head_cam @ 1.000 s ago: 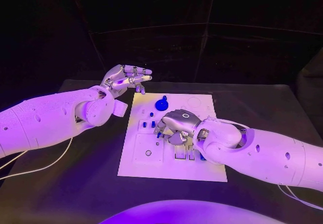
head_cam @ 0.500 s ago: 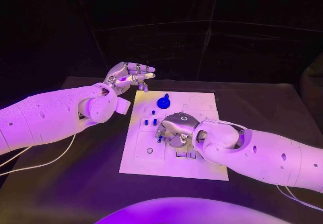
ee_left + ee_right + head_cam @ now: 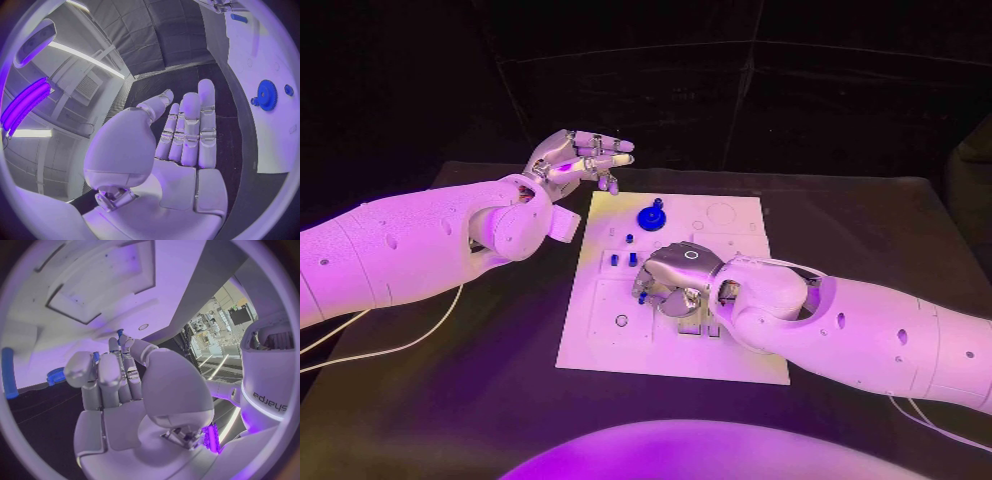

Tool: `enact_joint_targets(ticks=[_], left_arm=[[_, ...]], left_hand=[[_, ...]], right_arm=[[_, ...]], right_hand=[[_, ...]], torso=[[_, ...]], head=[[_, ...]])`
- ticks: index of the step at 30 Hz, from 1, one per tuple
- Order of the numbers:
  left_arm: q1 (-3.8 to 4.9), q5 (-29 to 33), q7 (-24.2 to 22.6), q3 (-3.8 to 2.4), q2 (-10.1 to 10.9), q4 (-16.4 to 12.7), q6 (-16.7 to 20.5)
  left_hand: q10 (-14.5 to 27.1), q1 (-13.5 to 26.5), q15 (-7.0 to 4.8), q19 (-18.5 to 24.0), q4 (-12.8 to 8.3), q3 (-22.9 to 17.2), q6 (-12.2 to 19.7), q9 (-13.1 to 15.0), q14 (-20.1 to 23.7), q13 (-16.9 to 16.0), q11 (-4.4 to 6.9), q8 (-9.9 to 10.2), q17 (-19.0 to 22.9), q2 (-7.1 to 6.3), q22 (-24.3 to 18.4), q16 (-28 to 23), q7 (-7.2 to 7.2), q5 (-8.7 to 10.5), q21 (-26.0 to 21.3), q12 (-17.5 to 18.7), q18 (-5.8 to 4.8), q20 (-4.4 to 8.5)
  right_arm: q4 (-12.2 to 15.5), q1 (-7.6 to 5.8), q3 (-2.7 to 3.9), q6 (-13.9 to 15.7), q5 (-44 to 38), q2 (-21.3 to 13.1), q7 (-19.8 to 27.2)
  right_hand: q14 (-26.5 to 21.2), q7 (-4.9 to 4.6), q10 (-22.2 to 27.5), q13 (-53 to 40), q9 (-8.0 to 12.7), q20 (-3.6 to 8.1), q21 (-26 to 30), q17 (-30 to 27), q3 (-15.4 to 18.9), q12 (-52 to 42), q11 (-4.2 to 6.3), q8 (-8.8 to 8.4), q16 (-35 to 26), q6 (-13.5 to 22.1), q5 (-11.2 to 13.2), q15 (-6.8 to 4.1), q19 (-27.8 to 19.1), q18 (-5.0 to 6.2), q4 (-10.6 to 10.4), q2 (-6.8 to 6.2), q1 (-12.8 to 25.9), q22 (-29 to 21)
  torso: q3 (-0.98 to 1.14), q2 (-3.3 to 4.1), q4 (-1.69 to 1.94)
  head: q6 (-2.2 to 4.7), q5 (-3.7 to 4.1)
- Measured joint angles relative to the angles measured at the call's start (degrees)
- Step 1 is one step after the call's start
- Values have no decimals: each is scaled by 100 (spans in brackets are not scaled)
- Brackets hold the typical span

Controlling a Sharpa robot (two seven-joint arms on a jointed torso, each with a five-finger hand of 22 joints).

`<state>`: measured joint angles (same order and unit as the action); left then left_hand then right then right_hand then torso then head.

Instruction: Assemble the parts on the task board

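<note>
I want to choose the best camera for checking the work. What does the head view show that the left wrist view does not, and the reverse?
Only the head view shows the whole task board and the right hand low over its middle. Only the left wrist view shows the left hand from the palm side, fingers straight and holding nothing. Both show the blue gear standing on the board, and the left hand raised beyond the board's far corner.

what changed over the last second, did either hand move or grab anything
Little changed. The right hand stays low over the middle of the task board, fingers curled down among the small blue parts; whether it grips one cannot be told. The left hand still hovers empty past the board's far left corner. The blue gear has not moved. The whole head view shifted slightly, which is camera motion.
</note>
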<state>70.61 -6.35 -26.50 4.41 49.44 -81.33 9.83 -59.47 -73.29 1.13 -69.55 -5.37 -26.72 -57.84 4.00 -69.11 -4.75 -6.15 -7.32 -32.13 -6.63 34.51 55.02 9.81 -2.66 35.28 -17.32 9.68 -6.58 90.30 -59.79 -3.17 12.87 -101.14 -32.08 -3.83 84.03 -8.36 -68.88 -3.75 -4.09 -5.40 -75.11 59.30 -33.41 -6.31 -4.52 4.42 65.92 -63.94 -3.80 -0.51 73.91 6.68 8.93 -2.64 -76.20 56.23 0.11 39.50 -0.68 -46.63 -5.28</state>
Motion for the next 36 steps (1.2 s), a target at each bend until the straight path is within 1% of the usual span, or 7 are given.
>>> enact_joint_targets(ticks=[8,13,17,18,23,31,36], left_arm=[[0,0,6,0,4,-1,-11],[0,0,11,0,10,-3,-15],[0,0,15,0,16,-4,-19],[0,0,16,0,17,-5,-20],[0,0,24,0,23,-5,-26],[0,1,38,0,28,-2,-38],[0,1,48,0,31,4,-46]], left_hand=[[0,0,0,0,0,0,0,0,0,0,0,0,0,0,1,0,0,0,0,0,0,0],[0,0,0,0,0,0,0,0,0,0,0,0,-1,0,1,0,0,0,0,0,0,0],[0,0,0,0,0,0,0,0,0,0,0,0,-1,0,1,0,0,0,0,0,0,0],[0,0,0,0,0,0,0,1,0,0,0,0,-1,0,1,0,0,0,0,0,0,0],[0,0,0,0,0,0,0,1,0,0,0,0,-1,0,1,0,0,0,0,0,0,0],[0,0,0,0,0,0,0,1,0,0,0,0,10,0,-6,0,0,0,0,0,0,0],[21,0,0,19,-16,16,0,1,0,6,21,0,10,0,-5,0,0,0,-22,0,-1,-19]], right_arm=[[-7,2,0,-64,-136,45,-47],[-6,4,2,-118,-243,69,-81],[-5,4,-3,-156,-312,75,-97],[-5,5,-4,-159,-323,75,-98],[-17,14,-15,-148,-357,64,-114],[26,14,-16,117,-310,10,-70],[249,17,-16,427,-195,-239,30]], right_hand=[[0,1,0,0,1,0,0,-12,0,33,0,-23,0,1,0,0,0,0,0,0,0,-18],[0,-2,0,-3,1,0,0,-22,0,41,0,-28,0,4,0,0,0,0,0,-51,51,-26],[-3,-75,128,6,6,-15,0,-58,20,158,-61,-65,0,78,-75,3,-15,0,-20,-174,174,-65],[-8,-93,204,16,16,-34,0,-75,42,201,-75,-65,0,119,-95,35,-34,0,-42,-210,211,-84],[-1,-101,528,17,36,-87,35,-150,115,256,-132,-65,-22,334,-106,64,-87,0,-111,-307,307,-181],[-20,-106,865,17,35,-145,198,-408,307,256,-180,-65,-230,550,-128,123,-228,0,-126,-384,384,-466],[-20,-128,882,8,35,-154,198,-433,384,216,-182,-65,-238,589,-206,123,-237,0,-159,-382,383,-488]], torso=[[0,-2,-4],[-1,-3,-4],[-2,-3,-4],[-3,-3,-4],[-3,-4,-4],[0,-4,-3],[3,-4,-3]], head=[[-6,-4],[-7,-4],[-7,4],[-7,5],[-7,9],[12,14],[27,19]])
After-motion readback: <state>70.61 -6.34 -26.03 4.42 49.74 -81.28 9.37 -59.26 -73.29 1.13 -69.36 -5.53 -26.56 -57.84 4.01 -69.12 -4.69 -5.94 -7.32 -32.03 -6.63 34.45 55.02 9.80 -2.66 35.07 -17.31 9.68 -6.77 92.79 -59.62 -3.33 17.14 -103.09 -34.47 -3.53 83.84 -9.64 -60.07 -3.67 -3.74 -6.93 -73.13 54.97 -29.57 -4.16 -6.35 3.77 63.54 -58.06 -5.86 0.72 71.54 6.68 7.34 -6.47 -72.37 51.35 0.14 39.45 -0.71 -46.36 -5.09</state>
